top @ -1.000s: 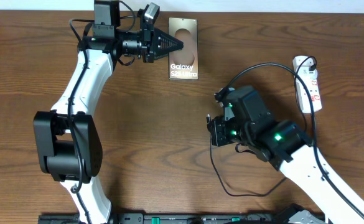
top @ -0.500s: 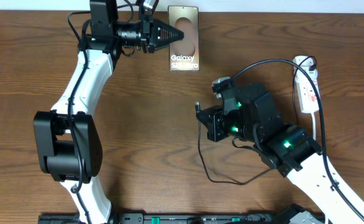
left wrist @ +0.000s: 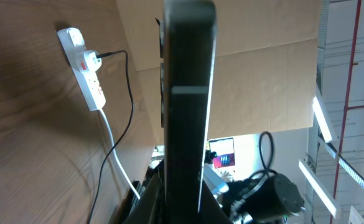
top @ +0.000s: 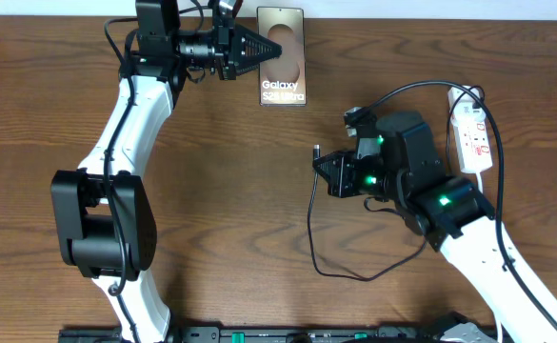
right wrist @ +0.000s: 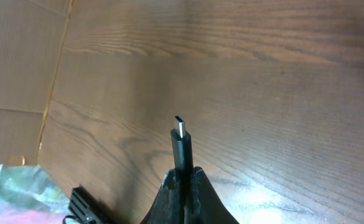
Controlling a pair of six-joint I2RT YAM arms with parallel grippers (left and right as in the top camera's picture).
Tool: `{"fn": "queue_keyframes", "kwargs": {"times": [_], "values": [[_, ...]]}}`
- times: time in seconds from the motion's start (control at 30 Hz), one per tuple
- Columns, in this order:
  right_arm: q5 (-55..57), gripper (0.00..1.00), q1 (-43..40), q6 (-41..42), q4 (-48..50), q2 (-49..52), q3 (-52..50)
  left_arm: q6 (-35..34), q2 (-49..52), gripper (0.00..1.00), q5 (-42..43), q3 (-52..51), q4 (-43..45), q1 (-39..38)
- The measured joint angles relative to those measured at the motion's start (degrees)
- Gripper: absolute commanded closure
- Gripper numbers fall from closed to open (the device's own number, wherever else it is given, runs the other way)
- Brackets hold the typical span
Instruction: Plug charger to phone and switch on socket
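Overhead: white "Galaxy S25 Ultra" lettering on the phone (top: 288,71)

The surface (top: 221,191) is dark brown wood with finer, darker grain streaks. The phone (top: 288,84) is grey-bronze with white lettering and 1 dark oval mark; seen edge-on in the left wrist view it looks near black, crossed by a pale band. The socket (top: 475,143) is white with red switches, and its cord (left wrist: 110,143) is white too. The charger (top: 310,224) is a black cable, and its plug tip (right wrist: 181,143) is black with a silver metal end. The 2 arms are white with black joints, and green lights glow on the right arm (top: 487,257). The left gripper (top: 276,50) and right gripper (top: 322,170) are black. The cardboard (left wrist: 256,81) is plain tan.
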Motion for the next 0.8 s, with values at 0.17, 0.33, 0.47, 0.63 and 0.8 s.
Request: {"fn": "queue_keyframes", "kwargs": {"times": [0.17, 0.33, 0.47, 0.63, 0.8], "values": [[-1.20, 0.99, -0.98, 0.39, -3.26, 1.44, 0.00, -0.04, 0.00, 0.93, 0.24, 0.00, 0.00, 0.00], [4.09, 0.99, -0.98, 0.52, -12.11, 4.20, 0.00, -0.15, 0.00, 0.93, 0.59, 0.00, 0.02, 0.00], [9.77, 0.99, -0.96, 0.57, -18.60, 9.44, 0.00, -0.20, 0.00, 0.93, 0.79, 0.00, 0.00, 0.00], [14.03, 0.99, -0.96, 0.57, -19.17, 19.21, 0.00, -0.20, 0.00, 0.93, 0.81, 0.00, 0.00, 0.00], [17.31, 0.99, -0.96, 0.59, -17.57, 29.81, 0.00, -0.20, 0.00, 0.93, 0.81, 0.00, -0.04, 0.00]]}}
